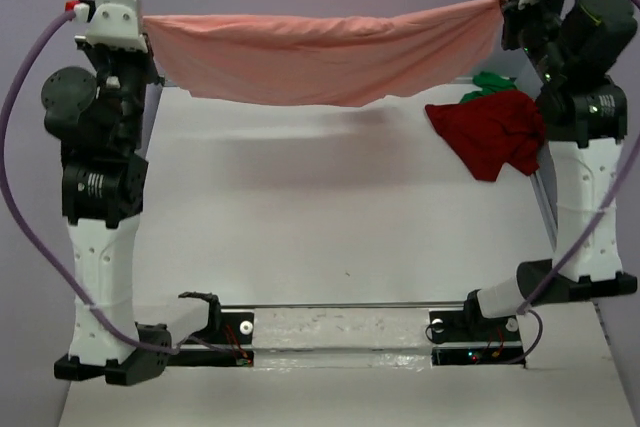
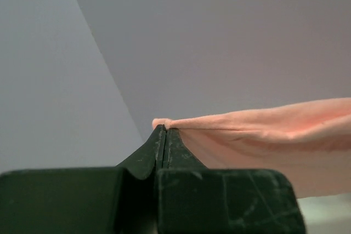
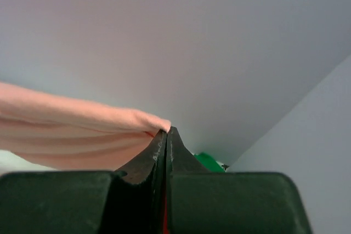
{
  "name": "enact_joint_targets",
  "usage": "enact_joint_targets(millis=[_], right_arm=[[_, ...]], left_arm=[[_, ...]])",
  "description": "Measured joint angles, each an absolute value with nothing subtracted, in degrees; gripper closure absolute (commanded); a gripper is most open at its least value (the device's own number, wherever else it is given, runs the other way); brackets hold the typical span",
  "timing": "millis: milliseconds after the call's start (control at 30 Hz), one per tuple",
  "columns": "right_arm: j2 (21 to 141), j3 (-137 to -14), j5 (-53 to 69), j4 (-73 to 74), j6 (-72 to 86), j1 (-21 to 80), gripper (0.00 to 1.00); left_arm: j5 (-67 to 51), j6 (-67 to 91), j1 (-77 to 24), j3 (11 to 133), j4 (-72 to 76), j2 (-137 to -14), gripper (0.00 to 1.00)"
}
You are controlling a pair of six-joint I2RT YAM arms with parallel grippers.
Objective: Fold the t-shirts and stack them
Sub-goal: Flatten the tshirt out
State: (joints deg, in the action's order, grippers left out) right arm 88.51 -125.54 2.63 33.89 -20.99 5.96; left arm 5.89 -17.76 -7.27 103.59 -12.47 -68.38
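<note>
The salmon-pink t-shirt [image 1: 320, 52] hangs stretched in the air between my two grippers, high above the far part of the table. My left gripper [image 1: 148, 25] is shut on its left end; in the left wrist view the cloth [image 2: 263, 130] runs right from the closed gripper [image 2: 165, 130]. My right gripper [image 1: 507, 9] is shut on its right end; in the right wrist view the cloth [image 3: 71, 130] runs left from the closed gripper [image 3: 166, 131]. The dark red t-shirt [image 1: 492, 132] lies crumpled at the far right. The bright green t-shirt [image 1: 492, 83] shows as a small crumple behind it, also in the right wrist view [image 3: 208, 163].
The white table [image 1: 330, 217] lies under the hanging shirt. A metal rail [image 1: 545, 197] runs along the table's right edge beside the right arm. The arm bases and a taped strip [image 1: 340, 332] sit at the near edge. Grey walls stand behind.
</note>
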Motion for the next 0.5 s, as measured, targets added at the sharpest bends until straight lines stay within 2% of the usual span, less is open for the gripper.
enact_joint_targets(millis=[33,67,100,133,167,200,300,367,500], right_arm=[[85.25,-123.79,2.92,33.45,-20.97,5.96,0.98],[82.02,-121.99,3.18,33.58,-20.97,5.96,0.81],[78.00,-120.09,3.60,34.39,-20.73,5.96,0.38],[76.01,-119.15,3.90,34.83,-21.10,5.93,0.15],[74.59,-118.32,3.88,35.09,-20.67,5.93,0.01],[71.57,-116.09,3.81,35.22,-20.82,5.93,0.00],[67.24,-111.35,2.02,35.75,-21.54,5.93,0.00],[66.43,-110.02,0.23,35.48,-22.22,5.96,0.00],[69.01,-107.87,-5.37,34.04,-23.22,5.93,0.00]], left_arm=[[5.02,-18.35,-7.20,101.91,-12.69,-66.00,0.88],[3.57,-19.09,-7.03,100.71,-13.39,-63.72,0.74],[1.17,-20.03,-6.66,99.26,-14.68,-60.53,0.36],[-0.86,-20.43,-6.33,98.52,-15.64,-58.63,0.24],[-4.01,-21.63,-5.78,97.51,-16.49,-56.84,0.13],[-6.81,-22.39,-5.06,96.20,-17.76,-55.02,0.01],[-13.21,-24.71,-3.84,93.60,-21.52,-52.38,0.02],[-16.32,-26.22,-3.36,93.23,-24.08,-52.40,0.06],[-21.34,-28.25,-2.94,94.26,-27.49,-55.48,0.25]])
